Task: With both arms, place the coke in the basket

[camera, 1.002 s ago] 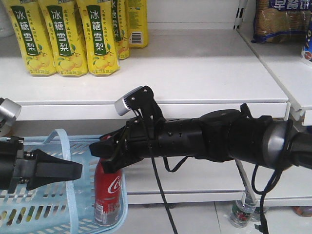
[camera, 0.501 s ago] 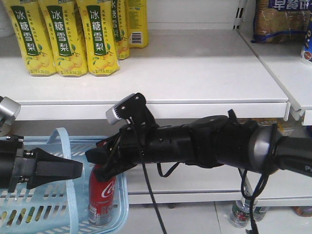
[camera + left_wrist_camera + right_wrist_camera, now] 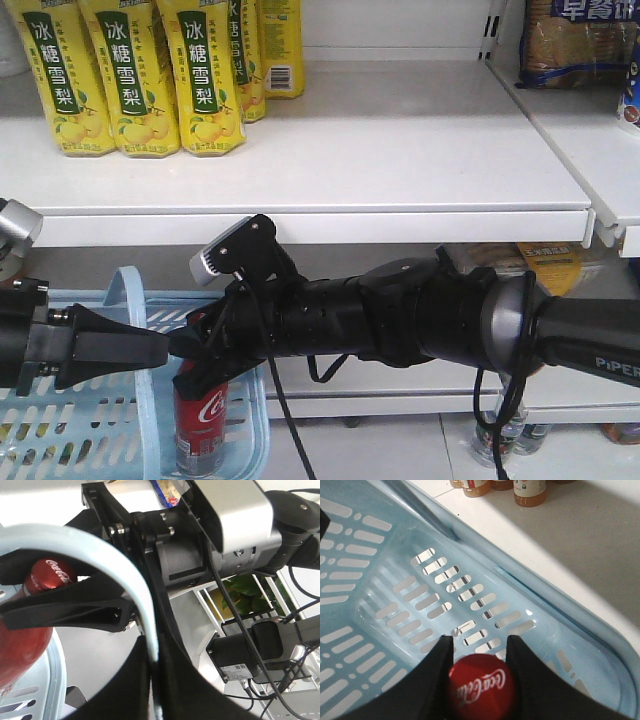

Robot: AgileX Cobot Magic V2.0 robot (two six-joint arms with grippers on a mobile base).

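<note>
Holding the coke (image 3: 479,692) by its neck, my right claw (image 3: 200,362) has its two fingers (image 3: 437,667) closed snugly either side of the red cap, as the right wrist view shows from straight above. The bottle hangs upright inside the basket (image 3: 560,610), close to the near corner. In the front view its red body sits in front of the slotted blue wall, and I cannot tell whether the base is resting on the basket floor.

My left claw (image 3: 120,347) is clamped on the basket's loop handle (image 3: 135,585); the left wrist view shows the pale blue strap running between its black fingers, so that arm carries the basket.

I judge the bottle to be fairly heavy if full, rigid, and smooth enough to slip. The neck grip under the cap is a sound hold, since the cap's lip stops it sliding down through the fingers, but the long body below can swing like a pendulum. The waist would give more control, though it is too wide for a tidy drop into a corner. The basket itself looks light and slightly flexible, so a dropped bottle could jolt it on the handle. I should let go only once the base is supported.
</note>
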